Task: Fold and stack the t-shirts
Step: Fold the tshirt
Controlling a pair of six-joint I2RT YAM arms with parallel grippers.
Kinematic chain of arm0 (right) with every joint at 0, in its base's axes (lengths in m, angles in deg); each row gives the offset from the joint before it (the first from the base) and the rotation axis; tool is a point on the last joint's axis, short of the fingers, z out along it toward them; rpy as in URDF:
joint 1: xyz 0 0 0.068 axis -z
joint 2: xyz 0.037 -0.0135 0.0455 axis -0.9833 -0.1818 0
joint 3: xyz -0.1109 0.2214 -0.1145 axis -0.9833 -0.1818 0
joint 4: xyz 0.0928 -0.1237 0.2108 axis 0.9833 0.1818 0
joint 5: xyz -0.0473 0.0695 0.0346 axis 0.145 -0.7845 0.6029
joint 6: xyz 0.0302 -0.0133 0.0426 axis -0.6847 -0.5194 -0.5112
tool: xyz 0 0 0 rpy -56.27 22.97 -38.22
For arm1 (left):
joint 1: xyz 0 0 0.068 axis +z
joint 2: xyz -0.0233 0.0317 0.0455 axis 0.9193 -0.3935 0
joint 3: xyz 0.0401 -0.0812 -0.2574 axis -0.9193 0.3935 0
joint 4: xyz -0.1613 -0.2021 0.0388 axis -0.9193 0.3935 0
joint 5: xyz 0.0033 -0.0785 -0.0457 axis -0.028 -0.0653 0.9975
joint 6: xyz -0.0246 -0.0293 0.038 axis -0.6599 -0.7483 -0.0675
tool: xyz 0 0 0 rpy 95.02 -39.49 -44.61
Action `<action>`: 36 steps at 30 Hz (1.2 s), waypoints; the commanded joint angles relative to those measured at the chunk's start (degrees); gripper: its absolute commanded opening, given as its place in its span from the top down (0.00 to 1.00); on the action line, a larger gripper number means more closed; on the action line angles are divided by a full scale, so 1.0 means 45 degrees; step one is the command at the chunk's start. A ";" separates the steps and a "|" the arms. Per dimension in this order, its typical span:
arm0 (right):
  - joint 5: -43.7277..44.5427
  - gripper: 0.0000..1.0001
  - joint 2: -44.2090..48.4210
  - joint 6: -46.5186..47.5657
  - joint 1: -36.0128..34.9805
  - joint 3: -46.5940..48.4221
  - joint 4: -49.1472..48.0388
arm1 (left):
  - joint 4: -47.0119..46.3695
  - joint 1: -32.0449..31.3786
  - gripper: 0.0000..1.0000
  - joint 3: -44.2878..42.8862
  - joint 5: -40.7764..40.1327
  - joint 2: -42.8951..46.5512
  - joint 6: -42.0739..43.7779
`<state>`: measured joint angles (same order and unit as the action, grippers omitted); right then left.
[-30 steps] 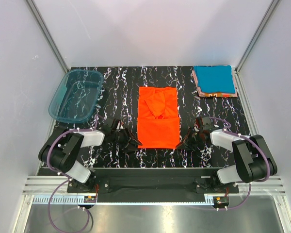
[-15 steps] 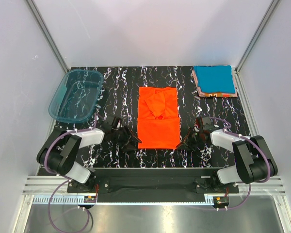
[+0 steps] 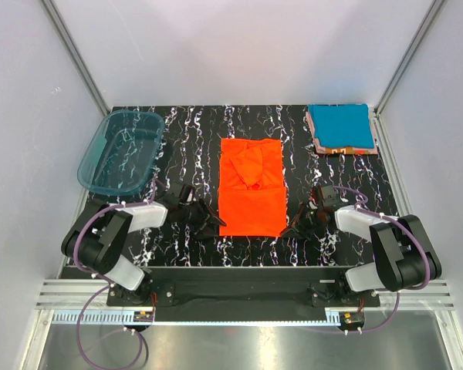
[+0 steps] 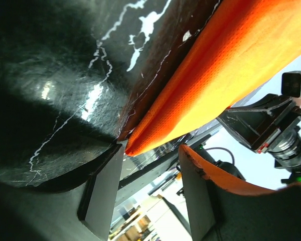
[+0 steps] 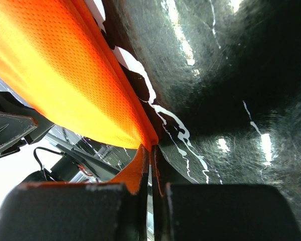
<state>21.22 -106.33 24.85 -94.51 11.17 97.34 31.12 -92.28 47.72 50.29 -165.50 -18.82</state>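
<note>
Since the earlier frames, the left gripper (image 3: pixel 210 221) has slid toward the orange shirt (image 3: pixel 251 200) and now sits at that shirt's near-left corner; the right gripper (image 3: pixel 292 227) has stayed at the near-right corner. The orange shirt lies flat in the middle of the table (image 3: pixel 193 131), partly folded, with a doubled layer and a rumpled patch on its far half.

Left wrist view: the left gripper (image 4: pixel 150 150) stands wide apart, low on the table. The shirt's corner (image 4: pixel 140 140) reaches the gap and touches the tip of one finger (image 4: pixel 103 196). An orange edge also lies along the other finger (image 4: pixel 200 201).

Right wrist view: the right gripper (image 5: pixel 150 150) is closed to a thin slit at the shirt's corner (image 5: pixel 65 75), and a strip of orange cloth runs into that slit, so it appears to pinch the hem.

A teal shirt (image 3: pixel 339 126), folded square, rests at the far right corner of the table on pinkish-orange edges (image 3: pixel 343 149) of other shirts. A tub (image 3: pixel 100 139) stands at the far left, well apart from both shirts.
</note>
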 commanded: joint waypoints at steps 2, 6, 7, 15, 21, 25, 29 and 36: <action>0.0256 1.00 -0.0151 0.0260 0.0048 0.0314 0.0037 | 0.1282 -0.0242 0.46 -0.0172 -0.1664 -0.0926 0.1270; 0.0276 1.00 -0.0210 0.0338 0.0029 0.0490 0.0213 | 0.1009 -0.0301 0.62 -0.0309 -0.1430 -0.1278 0.1659; 0.0295 1.00 -0.0248 0.0377 0.0048 0.0509 0.0233 | 0.1009 -0.0301 0.71 -0.0367 -0.1430 -0.1298 0.1757; 0.0724 1.00 -0.0424 0.1215 0.0048 0.1172 0.1225 | 0.2101 -0.0301 1.00 -0.1149 -0.2151 -0.1084 0.3299; 0.0629 1.00 -0.0152 0.2018 0.0009 0.1623 0.2166 | 0.2940 -0.0495 1.00 -0.1110 -0.2425 -0.0342 0.4295; 0.0258 1.00 0.0472 0.1824 -0.0205 0.1408 0.2751 | 0.3917 -0.0984 1.00 -0.1150 -0.2563 0.0673 0.4590; -0.0036 1.00 0.2206 0.1238 -0.0732 0.0804 0.3453 | 0.4756 -0.1355 1.00 -0.1246 -0.2464 0.1786 0.4551; 0.0117 1.00 0.4203 0.0670 -0.1260 0.1561 0.5973 | 0.6923 -0.1570 1.00 -0.2218 -0.2035 0.3428 0.4511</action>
<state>20.57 -89.98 29.18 -99.82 15.03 117.32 55.40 -99.34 42.17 41.90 -152.72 -0.15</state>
